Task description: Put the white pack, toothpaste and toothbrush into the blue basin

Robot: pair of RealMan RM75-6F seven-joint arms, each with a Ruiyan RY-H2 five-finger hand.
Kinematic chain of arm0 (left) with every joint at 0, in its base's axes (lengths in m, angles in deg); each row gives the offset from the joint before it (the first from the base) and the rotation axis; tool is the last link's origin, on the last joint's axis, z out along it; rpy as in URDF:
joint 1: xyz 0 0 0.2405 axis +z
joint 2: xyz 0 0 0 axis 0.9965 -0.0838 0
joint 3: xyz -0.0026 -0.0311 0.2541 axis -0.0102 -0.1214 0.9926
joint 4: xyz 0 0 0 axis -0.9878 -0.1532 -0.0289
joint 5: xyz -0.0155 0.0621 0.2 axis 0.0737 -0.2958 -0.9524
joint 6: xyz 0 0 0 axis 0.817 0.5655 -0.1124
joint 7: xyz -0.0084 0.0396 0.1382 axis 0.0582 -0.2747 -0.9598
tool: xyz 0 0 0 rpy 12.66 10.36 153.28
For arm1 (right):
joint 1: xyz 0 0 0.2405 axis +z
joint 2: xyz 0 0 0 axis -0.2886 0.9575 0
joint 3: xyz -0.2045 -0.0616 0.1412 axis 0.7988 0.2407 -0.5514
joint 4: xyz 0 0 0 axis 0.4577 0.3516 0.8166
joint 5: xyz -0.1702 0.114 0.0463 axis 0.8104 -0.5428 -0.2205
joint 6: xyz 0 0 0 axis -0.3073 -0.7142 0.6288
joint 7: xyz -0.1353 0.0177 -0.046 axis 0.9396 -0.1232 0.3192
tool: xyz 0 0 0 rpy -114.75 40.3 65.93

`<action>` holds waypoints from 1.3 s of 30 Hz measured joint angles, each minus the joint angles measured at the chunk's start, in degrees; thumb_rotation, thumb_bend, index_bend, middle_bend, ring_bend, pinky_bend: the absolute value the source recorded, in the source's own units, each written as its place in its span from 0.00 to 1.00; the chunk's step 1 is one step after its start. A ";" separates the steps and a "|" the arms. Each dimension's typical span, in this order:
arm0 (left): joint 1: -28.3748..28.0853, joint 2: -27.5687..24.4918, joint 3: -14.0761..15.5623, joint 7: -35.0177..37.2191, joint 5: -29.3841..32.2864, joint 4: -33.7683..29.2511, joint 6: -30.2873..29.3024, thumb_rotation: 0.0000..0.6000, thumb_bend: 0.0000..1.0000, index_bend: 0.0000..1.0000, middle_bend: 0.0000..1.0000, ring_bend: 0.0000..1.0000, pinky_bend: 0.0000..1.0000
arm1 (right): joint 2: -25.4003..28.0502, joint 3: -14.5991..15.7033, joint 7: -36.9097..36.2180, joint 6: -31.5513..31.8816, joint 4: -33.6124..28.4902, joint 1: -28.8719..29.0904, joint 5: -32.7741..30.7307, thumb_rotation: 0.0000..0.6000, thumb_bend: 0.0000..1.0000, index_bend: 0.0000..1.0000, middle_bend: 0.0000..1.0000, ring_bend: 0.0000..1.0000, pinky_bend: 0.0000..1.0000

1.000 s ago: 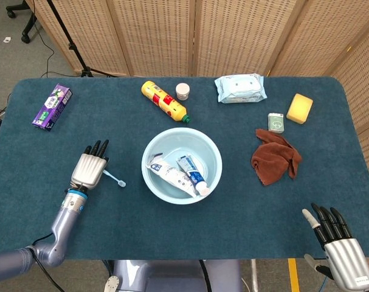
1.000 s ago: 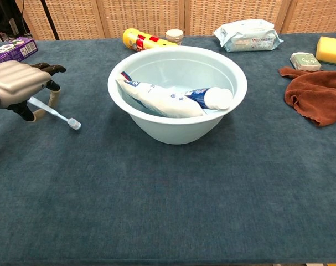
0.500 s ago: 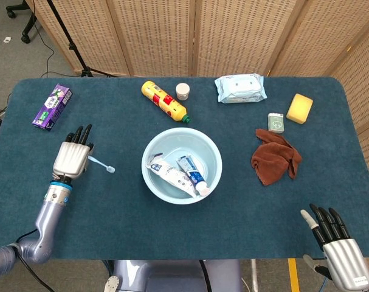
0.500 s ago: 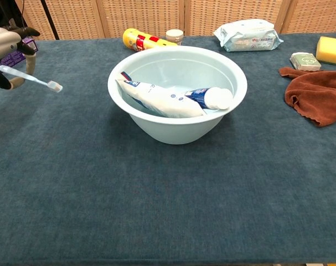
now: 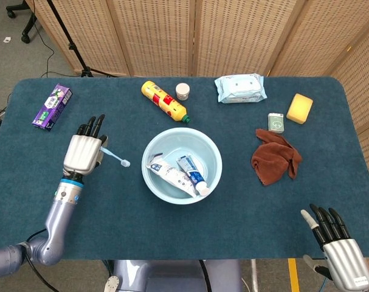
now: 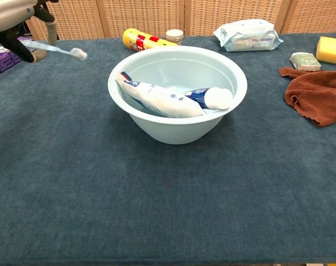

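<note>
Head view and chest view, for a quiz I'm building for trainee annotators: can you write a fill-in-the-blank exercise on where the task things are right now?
1. The light blue toothbrush is held by the robot's ____ hand.
2. The white pack and the toothpaste tube lie inside the ____, a round plastic one.
3. In the chest view, the toothbrush's bristle end points toward the ____ side of the picture.
4. The robot's right hand holds ____.

Missing words: left; blue basin; right; nothing

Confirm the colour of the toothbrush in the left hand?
Pale blue toothbrush, white head; clearest in chest view.
</note>
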 measured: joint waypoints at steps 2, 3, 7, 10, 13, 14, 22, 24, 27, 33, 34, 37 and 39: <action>-1.01 1.28 -1.04 -1.54 0.63 -1.35 -0.86 1.00 0.43 0.64 0.06 0.04 0.22 | 0.07 0.00 -0.22 0.02 0.00 0.02 -0.05 1.00 0.10 0.06 0.00 0.00 0.00; -1.85 2.13 -1.81 -2.59 0.98 -2.19 -1.29 1.00 0.43 0.64 0.06 0.04 0.22 | 0.12 0.01 -0.40 0.02 0.00 0.04 -0.08 1.00 0.10 0.06 0.00 0.00 0.00; -4.75 5.04 -4.29 -6.27 2.66 -4.13 -2.77 1.00 0.43 0.64 0.07 0.04 0.22 | 0.33 0.04 -0.95 0.05 -0.05 0.08 -0.19 1.00 0.10 0.06 0.00 0.00 0.00; -6.86 7.42 -5.82 -8.55 3.73 -4.74 -3.92 1.00 0.43 0.64 0.07 0.04 0.22 | 0.48 0.07 -1.44 0.12 -0.06 0.11 -0.17 1.00 0.10 0.06 0.00 0.00 0.00; -8.65 9.81 -6.83 -10.19 4.75 -4.96 -4.72 1.00 0.43 0.64 0.07 0.04 0.22 | 0.68 0.15 -2.13 0.13 -0.06 0.18 -0.18 1.00 0.10 0.06 0.00 0.00 0.00; -9.09 10.50 -6.97 -10.52 5.08 -4.97 -4.90 1.00 0.43 0.64 0.07 0.04 0.22 | 0.76 0.17 -2.42 0.12 -0.04 0.22 -0.18 1.00 0.10 0.06 0.00 0.00 0.00; -13.38 18.56 -6.11 -14.86 5.95 -2.94 -6.74 1.00 0.43 0.64 0.07 0.04 0.22 | 1.64 0.22 -4.80 0.62 0.02 0.35 -0.42 1.00 0.10 0.06 0.00 0.00 0.00; -14.23 20.04 -5.72 -15.46 5.89 -1.91 -7.08 1.00 0.43 0.64 0.07 0.04 0.22 | 1.82 0.18 -5.28 0.82 0.06 0.33 -0.54 1.00 0.10 0.06 0.00 0.00 0.00; -14.85 21.41 -5.42 -15.80 5.86 -0.83 -7.37 1.00 0.43 0.64 0.07 0.04 0.21 | 2.06 0.09 -5.90 1.12 0.09 0.30 -0.74 1.00 0.10 0.06 0.00 0.00 0.00; -15.32 22.74 -5.37 -15.50 6.10 0.76 -7.50 1.00 0.41 0.55 0.07 0.04 0.22 | 2.22 0.17 -6.19 1.34 0.13 0.22 -0.53 1.00 0.10 0.06 0.00 0.00 0.00; -15.34 22.85 -5.32 -15.45 6.18 0.90 -7.43 1.00 0.40 0.47 0.06 0.04 0.22 | 2.21 0.18 -6.19 1.35 0.13 0.21 -0.50 1.00 0.10 0.06 0.00 0.00 0.00; -15.37 23.05 -5.00 -15.32 6.24 1.35 -7.23 1.00 0.39 0.31 0.03 0.04 0.22 | 2.21 0.15 -6.25 1.37 0.17 0.21 -0.53 1.00 0.10 0.06 0.00 0.00 0.00; -15.29 23.09 -4.83 -15.18 6.27 1.49 -7.18 1.00 0.37 0.23 0.01 0.03 0.22 | 2.22 0.13 -6.33 1.34 0.18 0.21 -0.65 1.00 0.10 0.06 0.00 0.00 0.00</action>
